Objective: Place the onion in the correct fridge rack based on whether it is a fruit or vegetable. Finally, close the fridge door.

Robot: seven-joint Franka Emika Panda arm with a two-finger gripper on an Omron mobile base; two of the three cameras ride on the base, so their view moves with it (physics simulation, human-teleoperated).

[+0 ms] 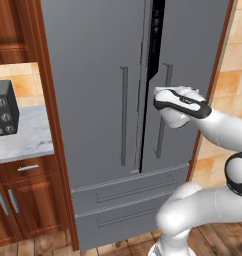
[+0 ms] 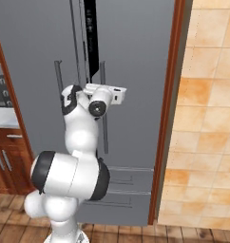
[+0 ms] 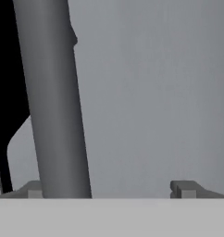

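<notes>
The grey fridge's right door [image 1: 193, 45] stands a little ajar, with a dark gap [image 1: 155, 35] showing along its inner edge. The onion and the fridge rack are hidden behind the doors. My gripper [image 3: 109, 190] is open and pressed up close to the right door's vertical handle [image 3: 53, 102]. That handle passes just inside the left fingertip [image 3: 33, 190], and the right fingertip [image 3: 185, 189] lies against bare door. My hand [image 1: 179, 104] sits at mid-height of the handle [image 1: 162, 130]. From the right side, the hand [image 2: 103, 97] also sits against the handle [image 2: 104, 128].
The left fridge door [image 1: 88, 75] is shut, with two drawers [image 1: 133, 195] below. A microwave [image 1: 3, 107] stands on a marble counter [image 1: 23, 137] over wooden cabinets [image 1: 23, 200] to the left. A wooden post [image 2: 167, 118] and tiled wall [image 2: 207, 118] bound the right.
</notes>
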